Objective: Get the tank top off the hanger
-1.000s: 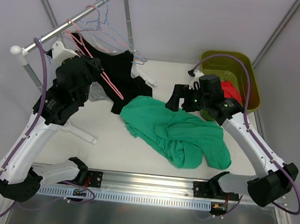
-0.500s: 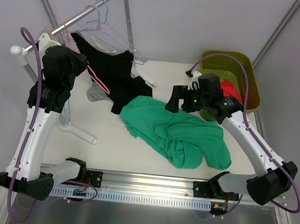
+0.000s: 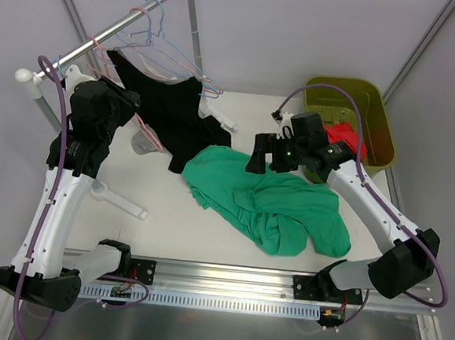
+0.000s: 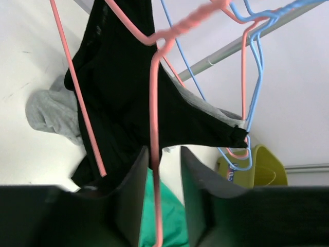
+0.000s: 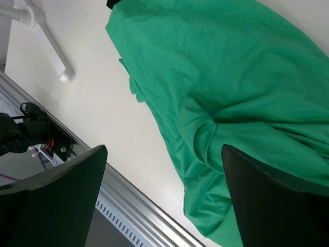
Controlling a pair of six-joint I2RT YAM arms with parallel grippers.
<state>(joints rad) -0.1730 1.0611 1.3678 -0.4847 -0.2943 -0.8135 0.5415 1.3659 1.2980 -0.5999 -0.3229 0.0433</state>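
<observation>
L gripper (image 4: 164,152) is up at the back-left corner of the table (image 3: 169,213), by the rail (image 3: 120,26). Its fingers are a little apart w/ the pink hanger (image 4: 154,103) wire running between them. The gap looks wider than the wire, so it's around the wire, not pinching it.

The black tank top (image 3: 177,115) hangs on another hanger further along under the rail, tilted. Its lower end droops to the table, just beside the green shirt (image 3: 272,201). Blue hangers (image 4: 254,77) sit next to the pink one on the rail, w/ no clothes on them that I can see. A grey cloth (image 4: 46,110) lies on the table below, partly behind the tank top.

R gripper (image 5: 163,152) is spread wide w/ nothing between the fingers. It hovers over the green shirt's back edge, approx mid-table. The shirt is crumpled, spreading toward the front-right.

At the back-right corner is an olive bin (image 3: 349,83) w/ a red cloth (image 3: 348,136) inside.
</observation>
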